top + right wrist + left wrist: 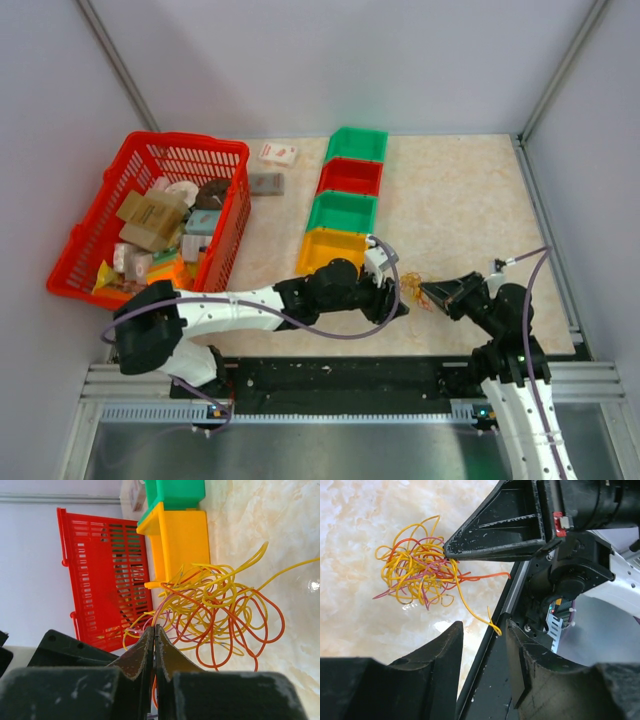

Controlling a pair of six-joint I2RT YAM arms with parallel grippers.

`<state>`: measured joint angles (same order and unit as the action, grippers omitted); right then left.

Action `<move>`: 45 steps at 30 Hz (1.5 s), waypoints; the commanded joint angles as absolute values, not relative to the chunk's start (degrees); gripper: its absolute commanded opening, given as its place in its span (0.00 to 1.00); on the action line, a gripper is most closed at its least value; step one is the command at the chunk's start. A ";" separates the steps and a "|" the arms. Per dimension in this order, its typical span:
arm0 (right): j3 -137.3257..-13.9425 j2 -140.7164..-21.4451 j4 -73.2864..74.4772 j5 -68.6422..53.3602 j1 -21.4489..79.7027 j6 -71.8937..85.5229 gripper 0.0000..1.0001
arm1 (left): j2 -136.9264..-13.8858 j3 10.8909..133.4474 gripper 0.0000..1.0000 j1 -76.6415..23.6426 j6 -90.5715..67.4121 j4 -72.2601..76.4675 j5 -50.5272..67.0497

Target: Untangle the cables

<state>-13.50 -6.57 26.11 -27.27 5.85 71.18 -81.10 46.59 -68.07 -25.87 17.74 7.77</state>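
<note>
The cables [415, 567] lie between the arms, the right gripper [449, 550] pinching the tangle's right-hand edge and the left gripper [484, 627] spread empty just opposite.

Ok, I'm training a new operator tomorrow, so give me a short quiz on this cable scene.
1. True or false: the left hand is open and holds nothing.
2. Which bin stands nearest the cables? A green, B red, C yellow.
3. Fill in: the right hand is shut on the ____.
Key: 1 true; 2 C, the yellow bin; 3 cables.
</note>
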 commanded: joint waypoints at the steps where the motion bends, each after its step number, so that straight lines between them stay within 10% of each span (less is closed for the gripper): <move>1: -15.47 -5.19 23.47 -27.51 6.24 72.68 0.00 | -85.16 51.59 0.45 -68.29 -29.87 20.04 8.95; 11: -15.21 -4.92 23.47 -26.89 6.15 72.77 0.00 | -89.82 50.80 0.58 -69.34 -35.77 23.64 11.60; 22: -15.47 -3.69 23.55 -26.81 6.24 73.21 0.00 | -93.42 52.82 0.43 -69.43 -37.44 24.26 12.83; 28: -15.29 -3.87 24.52 -25.58 6.15 70.33 0.00 | -92.12 53.35 0.00 -69.43 -34.99 22.95 12.49; 34: -18.63 -8.87 35.07 -17.31 6.15 55.21 0.57 | -82.54 53.69 0.00 -69.35 -28.05 12.77 8.61; 45: -21.27 -10.99 32.70 -30.05 6.24 44.56 0.67 | -78.40 63.36 0.00 -68.73 -25.05 0.26 7.74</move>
<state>-18.31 -12.10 33.95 -24.62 5.87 49.60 -80.34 60.34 -69.30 -26.65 3.36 9.13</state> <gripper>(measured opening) 0.681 0.012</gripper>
